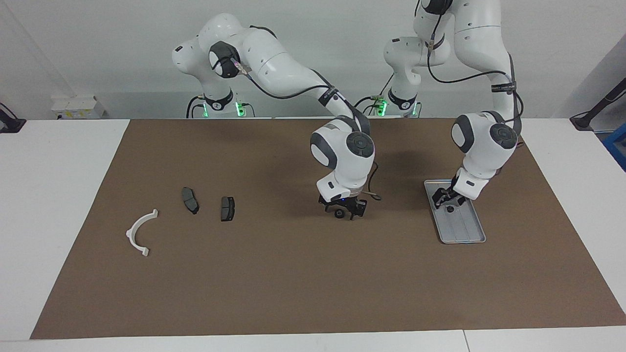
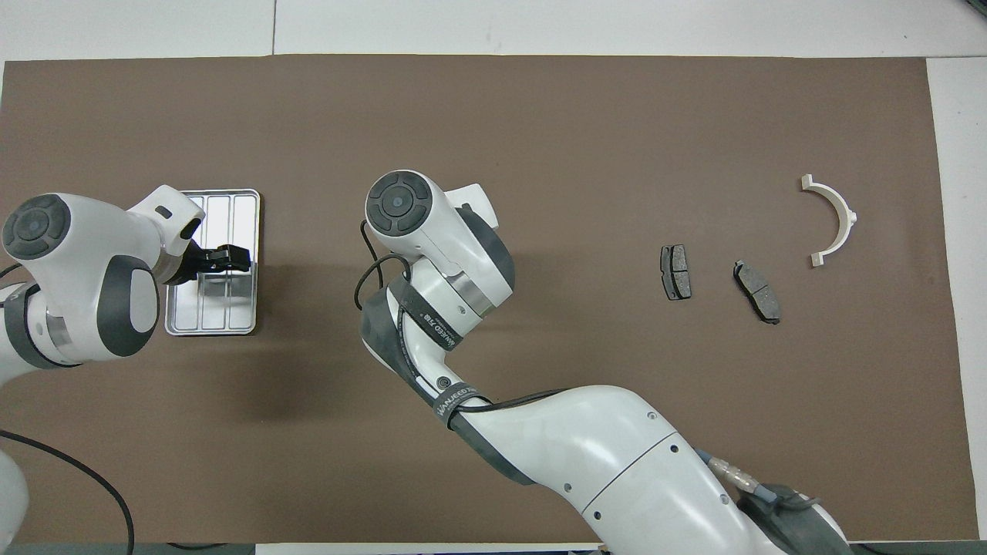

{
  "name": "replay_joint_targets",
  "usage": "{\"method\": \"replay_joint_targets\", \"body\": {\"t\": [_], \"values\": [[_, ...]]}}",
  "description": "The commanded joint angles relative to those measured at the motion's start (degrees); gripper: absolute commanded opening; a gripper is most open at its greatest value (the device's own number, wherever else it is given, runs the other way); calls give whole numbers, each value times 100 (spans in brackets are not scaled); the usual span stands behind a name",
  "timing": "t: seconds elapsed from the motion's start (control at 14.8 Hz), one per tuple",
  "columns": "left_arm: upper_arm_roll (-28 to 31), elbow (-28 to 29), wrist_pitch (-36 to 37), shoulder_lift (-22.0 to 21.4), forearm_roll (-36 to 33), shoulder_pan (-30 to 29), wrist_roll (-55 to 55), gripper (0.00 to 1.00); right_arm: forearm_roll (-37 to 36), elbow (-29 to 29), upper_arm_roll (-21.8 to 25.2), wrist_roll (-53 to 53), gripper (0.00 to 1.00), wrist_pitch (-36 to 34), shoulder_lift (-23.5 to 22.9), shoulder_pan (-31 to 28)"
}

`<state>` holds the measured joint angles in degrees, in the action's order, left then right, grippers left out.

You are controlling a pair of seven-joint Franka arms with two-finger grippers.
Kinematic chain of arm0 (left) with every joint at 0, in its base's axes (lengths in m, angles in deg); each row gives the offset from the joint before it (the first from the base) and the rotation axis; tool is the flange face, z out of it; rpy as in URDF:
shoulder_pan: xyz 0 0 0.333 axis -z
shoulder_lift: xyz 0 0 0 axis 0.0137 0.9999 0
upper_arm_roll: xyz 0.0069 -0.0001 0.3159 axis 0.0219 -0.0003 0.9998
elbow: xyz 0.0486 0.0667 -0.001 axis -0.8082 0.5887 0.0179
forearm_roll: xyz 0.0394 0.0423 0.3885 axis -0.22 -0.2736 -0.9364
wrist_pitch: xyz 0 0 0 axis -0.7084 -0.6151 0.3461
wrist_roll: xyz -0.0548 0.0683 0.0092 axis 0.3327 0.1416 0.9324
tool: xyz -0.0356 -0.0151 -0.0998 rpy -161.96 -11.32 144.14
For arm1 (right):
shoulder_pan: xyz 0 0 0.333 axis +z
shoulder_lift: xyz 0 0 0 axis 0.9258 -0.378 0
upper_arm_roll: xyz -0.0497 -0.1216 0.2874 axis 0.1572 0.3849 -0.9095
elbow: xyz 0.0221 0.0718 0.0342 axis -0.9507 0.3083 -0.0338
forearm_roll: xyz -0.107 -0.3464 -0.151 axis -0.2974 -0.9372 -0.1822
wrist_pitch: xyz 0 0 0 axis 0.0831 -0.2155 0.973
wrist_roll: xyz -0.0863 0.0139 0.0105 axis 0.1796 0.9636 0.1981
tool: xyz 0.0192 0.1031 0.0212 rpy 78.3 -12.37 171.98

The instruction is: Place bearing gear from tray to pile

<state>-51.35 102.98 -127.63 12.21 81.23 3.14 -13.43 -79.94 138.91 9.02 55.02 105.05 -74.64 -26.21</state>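
Doubt hung over my right pincer (image 1: 342,211), low at mid-mat around one bearing gear (image 1: 338,214): clamped or apart, I could not tell. Likewise my left pincer (image 1: 446,199), over the tray (image 1: 464,235) at nine o'clock seen from overhead, where another gear (image 1: 449,209) lay. The pile (image 1: 139,233), at three o'clock, had received none.

Right pincer (image 1: 344,213) (overhead) hidden beneath its own wrist.
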Motion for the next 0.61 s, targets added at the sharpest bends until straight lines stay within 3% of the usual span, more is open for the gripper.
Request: {"method": "replay_joint_targets", "body": {"t": [0.0, 0.13, 0.4, 0.54], "values": [[14, -78, -84, 77, 82, -15, -118, 87, -5, -94, -40, 171, 89, 170, -64, -18], [14, -78, -92, 77, 82, -24, -154, 76, 3, -33, -40, 171, 88, 292, -55, 0], [14, -87, -128, 86, 82, -24, -171, 0, -14, 187, -40, 154, 88, 451, -20, -9], [14, -105, -180, 95, 82, -24, -250, 0, -14, 205, -40, 127, 88, 451, -11, -18]]}}
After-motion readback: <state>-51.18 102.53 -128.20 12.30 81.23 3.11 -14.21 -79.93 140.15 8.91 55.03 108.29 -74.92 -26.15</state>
